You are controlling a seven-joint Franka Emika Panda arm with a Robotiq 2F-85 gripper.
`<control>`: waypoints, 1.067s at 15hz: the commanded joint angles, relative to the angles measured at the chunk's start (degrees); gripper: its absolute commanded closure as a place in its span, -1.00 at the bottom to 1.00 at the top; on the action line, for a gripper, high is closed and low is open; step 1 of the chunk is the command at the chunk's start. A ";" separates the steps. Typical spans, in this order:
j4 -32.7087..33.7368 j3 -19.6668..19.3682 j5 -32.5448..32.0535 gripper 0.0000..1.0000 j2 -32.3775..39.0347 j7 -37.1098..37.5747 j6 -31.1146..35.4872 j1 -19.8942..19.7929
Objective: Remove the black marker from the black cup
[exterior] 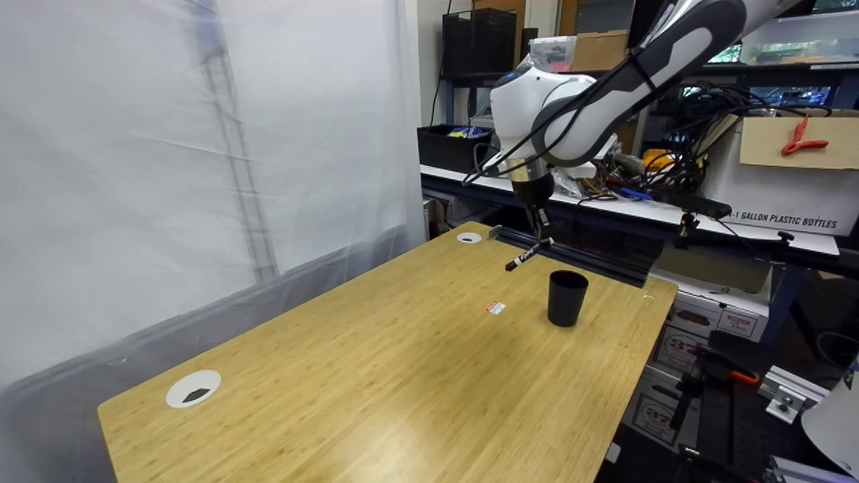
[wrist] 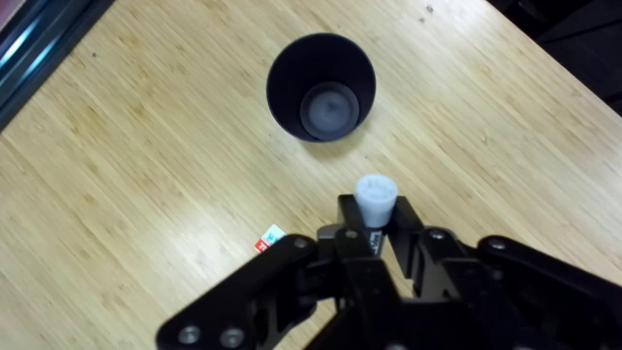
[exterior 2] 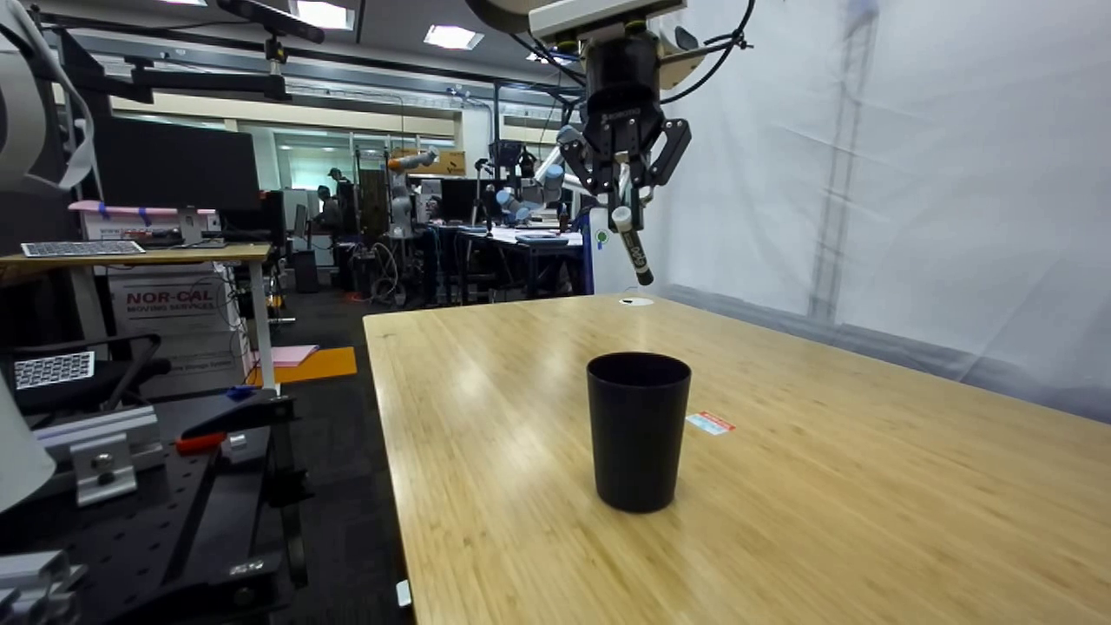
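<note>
The black marker [exterior: 527, 255] has a dark body and a white end. My gripper [exterior 2: 628, 208] is shut on it near the white end, and it hangs tilted in the air above the table. In the wrist view the white end of the marker [wrist: 376, 193] sticks up between the two fingertips [wrist: 375, 209]; most of its body is hidden by the fingers. The black cup [exterior 2: 638, 443] stands upright on the table, apart from the gripper and marker. It also shows in an exterior view [exterior: 567, 299]. In the wrist view the cup [wrist: 303, 63] is seen from above with nothing inside.
The wooden table [exterior: 376, 362] carries a small red and white sticker [exterior: 496, 307] near the cup. Two white round discs [exterior: 182, 396] are set along one edge. A dark rail [exterior: 590, 261] runs along the table end. A shelf with boxes and cables stands behind the arm.
</note>
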 commanded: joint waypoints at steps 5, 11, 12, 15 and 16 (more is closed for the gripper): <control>-2.71 2.80 3.33 0.90 0.94 -1.61 8.09 2.01; -4.85 4.57 4.99 0.90 5.37 -6.51 16.17 1.95; -4.75 4.65 5.16 0.90 6.74 -7.23 16.68 1.77; -4.32 4.69 5.49 0.90 10.35 -9.19 17.42 1.16; -4.09 4.70 5.51 0.90 11.46 -9.59 17.47 0.95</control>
